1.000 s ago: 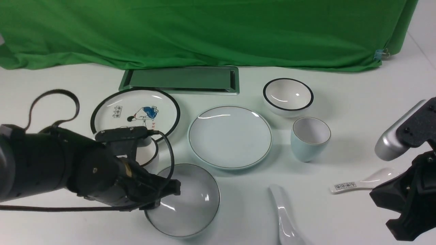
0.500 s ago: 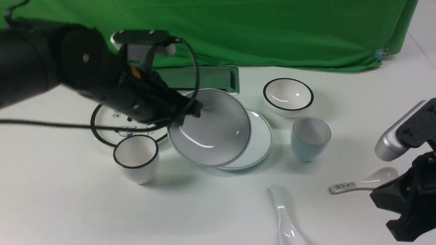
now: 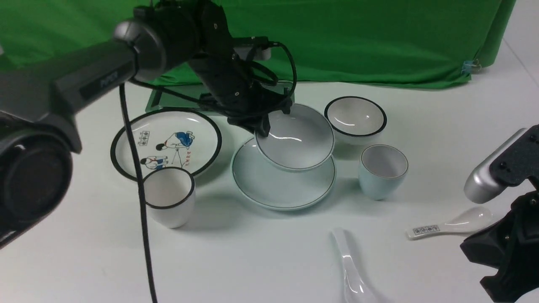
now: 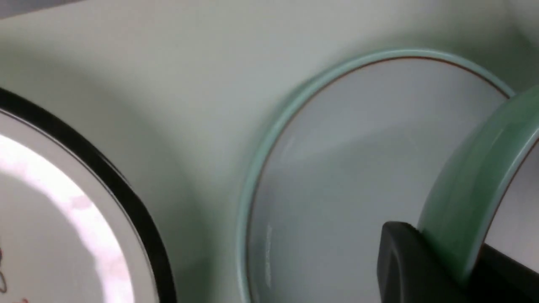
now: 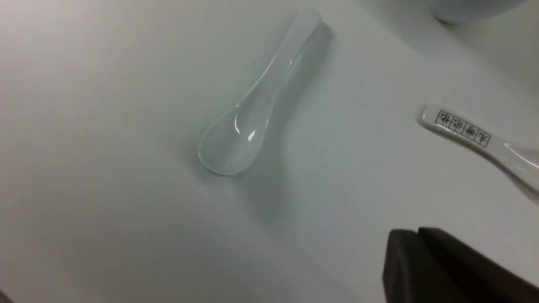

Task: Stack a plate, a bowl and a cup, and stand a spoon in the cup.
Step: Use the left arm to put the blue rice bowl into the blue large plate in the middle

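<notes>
The spoon (image 3: 351, 269) runs off the bottom edge of the front view, so its scoop end is gone. My right jaws get chopped by that corner too, no telling from there how they stand. The bowl (image 3: 297, 141) covers the far part of the plate (image 3: 278, 185), my left arm (image 3: 227, 80) hides the bowl's rim where I grip it, and the left wrist view is pretty soft, with the bowl cut off at the edge.

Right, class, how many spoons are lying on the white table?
2. The plain glossy white ceramic spoon lies nearest the camera, in front of the pale blue plate; the white spoon with printed handle lies further right. None appears hidden.
</notes>
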Controlling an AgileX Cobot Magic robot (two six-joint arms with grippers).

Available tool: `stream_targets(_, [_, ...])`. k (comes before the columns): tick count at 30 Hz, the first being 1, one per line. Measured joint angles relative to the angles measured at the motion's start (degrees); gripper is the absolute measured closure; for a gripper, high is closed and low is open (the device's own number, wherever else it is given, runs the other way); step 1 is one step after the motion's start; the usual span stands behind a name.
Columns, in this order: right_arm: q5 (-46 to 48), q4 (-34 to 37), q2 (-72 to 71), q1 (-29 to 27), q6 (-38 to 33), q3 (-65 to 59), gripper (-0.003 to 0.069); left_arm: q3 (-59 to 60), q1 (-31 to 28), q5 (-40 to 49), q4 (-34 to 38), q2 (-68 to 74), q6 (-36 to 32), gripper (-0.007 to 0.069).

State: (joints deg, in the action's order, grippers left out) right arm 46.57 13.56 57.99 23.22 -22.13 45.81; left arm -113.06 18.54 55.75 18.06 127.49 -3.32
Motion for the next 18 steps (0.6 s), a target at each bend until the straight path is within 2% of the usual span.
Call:
stream_targets(4, [-1.6,-0.7,1.0,0.0,0.4,1.8,0.0608,-1.7,-0.8,1.4,0.3,3.3,-1.0,0.0632])
stream_targets(11, [-2.2,-6.3,8.6,0.0,4.6,10.5,0.0607,-2.0,-0.8,1.3,1.1,4.5,-1.3,0.0619])
stream_targets(14, [-2.6,-8.2,13.8,0.0,6.6,14.9,0.0581,-2.0,-0.8,1.3,0.3,4.6,-1.3,0.0575])
stream_targets(15, [-2.7,-8.5,15.6,0.0,7.7,16.3,0.0557,-2.0,-0.8,1.3,0.0,4.6,-1.4,0.0548])
stream_targets(17, [-3.1,-9.5,20.4,0.0,9.8,19.2,0.0442,-3.4,-0.8,2.7,-1.1,4.7,-1.2,0.0455])
stream_targets(18, [-3.2,-9.5,20.4,0.0,9.9,19.4,0.043,-3.7,-0.8,2.6,-1.2,4.7,-1.2,0.0447])
